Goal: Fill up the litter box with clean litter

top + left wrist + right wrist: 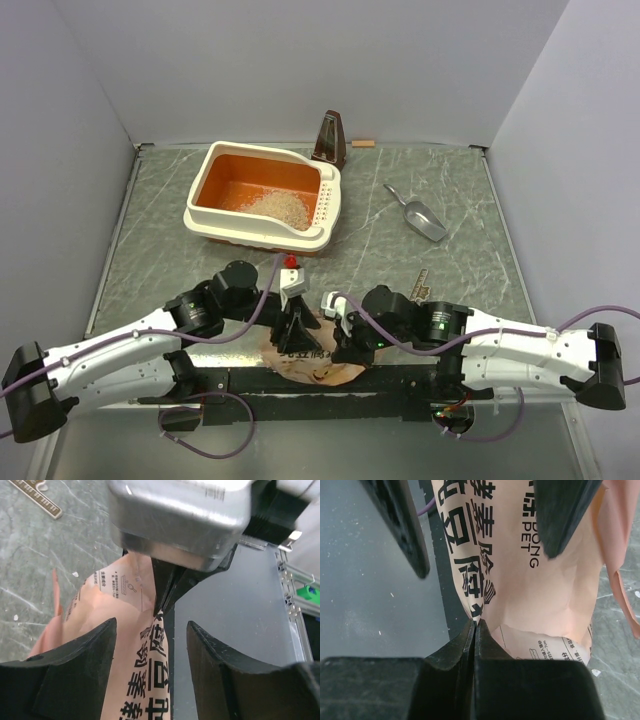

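Left fingers (75,670) apart over tan bag (100,615), right fingers (455,655) pinched shut on its edge

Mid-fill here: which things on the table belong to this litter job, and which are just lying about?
Job: litter box; litter heaped inside it; printed bag between the arms.
Lying about: metal scoop, untouched; brown metronome; ruler; small wooden block.

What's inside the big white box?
Inside the litter box, a heap of pale litter lies on the orange floor near the slotted side. The floor beneath it is hidden.
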Controlling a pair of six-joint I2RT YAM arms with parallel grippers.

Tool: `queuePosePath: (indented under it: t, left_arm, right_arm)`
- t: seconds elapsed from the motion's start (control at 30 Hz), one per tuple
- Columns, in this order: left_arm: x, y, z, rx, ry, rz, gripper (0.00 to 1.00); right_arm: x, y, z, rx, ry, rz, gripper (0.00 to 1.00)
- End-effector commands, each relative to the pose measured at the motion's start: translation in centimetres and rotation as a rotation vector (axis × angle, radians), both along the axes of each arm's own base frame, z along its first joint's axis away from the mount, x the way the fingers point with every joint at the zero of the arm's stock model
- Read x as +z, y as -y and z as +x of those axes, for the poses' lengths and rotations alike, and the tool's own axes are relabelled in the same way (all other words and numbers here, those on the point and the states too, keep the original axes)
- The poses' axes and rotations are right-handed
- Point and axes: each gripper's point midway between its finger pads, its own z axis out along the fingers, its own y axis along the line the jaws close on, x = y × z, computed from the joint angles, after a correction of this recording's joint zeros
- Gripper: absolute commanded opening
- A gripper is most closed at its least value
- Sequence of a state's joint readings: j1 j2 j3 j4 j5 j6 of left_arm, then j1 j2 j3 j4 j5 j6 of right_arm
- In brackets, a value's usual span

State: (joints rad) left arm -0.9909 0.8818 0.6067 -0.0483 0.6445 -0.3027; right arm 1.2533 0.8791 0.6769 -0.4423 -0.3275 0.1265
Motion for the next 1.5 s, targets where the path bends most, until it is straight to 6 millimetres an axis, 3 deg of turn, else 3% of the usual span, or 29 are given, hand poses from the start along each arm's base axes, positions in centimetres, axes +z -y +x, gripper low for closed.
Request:
queuePosePath:
  t: [0.0, 0.27, 0.43, 0.57, 0.67, 0.73, 0.93, 1.13, 1.33, 1.47]
  left_arm:
    - [-0.2, 0.9, -0.8, -0.071, 0.059, -0.043, 0.63]
    - [-2.8, 1.3, -2.9, -0.128, -0.001, 0.006, 0.64]
    - [-4.9, 0.9, -2.9, -0.114, -0.011, 0.085, 0.63]
    - [-7.6, -0.2, -1.7, -0.045, -0.001, 0.241, 0.52]
    - [-7.7, -0.3, -1.0, 0.006, 0.007, 0.248, 0.41]
    - [-7.7, -0.3, -0.4, 0.038, 0.02, 0.247, 0.35]
    - [-6.8, -0.8, 2.6, 0.202, 0.095, 0.259, 0.01]
    - [-3.9, -1.2, 4.4, 0.264, 0.193, 0.235, 0.01]
    - [-1.1, -2.6, 7.0, 0.313, 0.288, 0.296, 0.01]
    - [0.1, -3.8, 7.4, 0.343, 0.301, 0.263, 0.01]
  right_arm:
    - [1.5, 0.1, -0.7, 0.008, -0.034, 0.067, 0.0]
    - [1.3, 0.6, -0.3, -0.024, -0.044, 0.079, 0.0]
    - [1.4, 0.6, -0.3, -0.028, -0.042, 0.081, 0.0]
    - [1.8, 0.8, 0.0, -0.039, -0.031, 0.084, 0.0]
    - [2.1, 1.0, 0.1, -0.047, -0.027, 0.086, 0.0]
    - [2.0, 1.3, 0.1, -0.049, -0.028, 0.08, 0.0]
    - [1.2, 2.3, 0.3, -0.093, -0.042, 0.029, 0.0]
    - [1.2, 2.9, 3.4, -0.205, -0.002, 0.008, 0.0]
    - [4.1, 2.8, 8.1, -0.279, 0.059, 0.024, 0.0]
    - [4.9, 2.0, 9.1, -0.282, 0.076, 0.012, 0.0]
